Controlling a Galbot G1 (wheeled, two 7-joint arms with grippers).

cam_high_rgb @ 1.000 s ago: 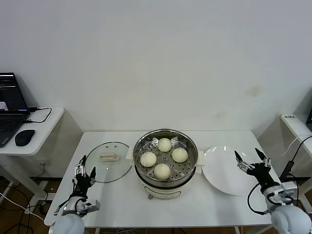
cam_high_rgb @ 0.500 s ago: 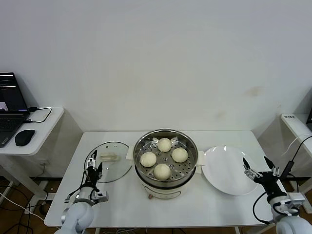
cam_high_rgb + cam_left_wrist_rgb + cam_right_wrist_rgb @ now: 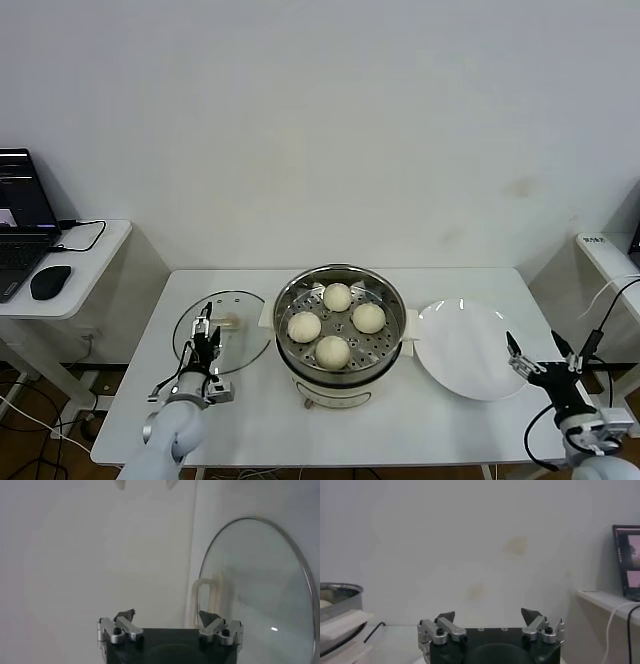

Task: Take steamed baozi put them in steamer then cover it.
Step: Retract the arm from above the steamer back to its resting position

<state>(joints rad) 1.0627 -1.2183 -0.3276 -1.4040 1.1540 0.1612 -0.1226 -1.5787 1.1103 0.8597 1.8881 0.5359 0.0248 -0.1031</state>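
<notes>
Several cream-white steamed baozi (image 3: 333,351) lie on the perforated tray inside the steel steamer (image 3: 386,298) at the middle of the table. The cover (image 3: 240,350), a clear glass lid with a cream handle (image 3: 227,322), lies flat on the table left of the steamer. My left gripper (image 3: 207,335) stands open over the lid's near left part, just short of the handle. In the left wrist view the cover (image 3: 260,575) and its handle (image 3: 209,597) sit beyond my open left gripper (image 3: 166,616). My right gripper (image 3: 534,348) hangs open and empty at the table's front right corner.
An empty white plate (image 3: 465,345) lies right of the steamer, next to my right gripper (image 3: 488,615). The steamer's rim (image 3: 337,592) shows at the side of the right wrist view. A side desk with a laptop (image 3: 22,215) and mouse (image 3: 50,282) stands at far left.
My left gripper has moved forward and rightward from the table's front left onto the lid area. My right gripper has drawn back from the plate toward the front right corner.
</notes>
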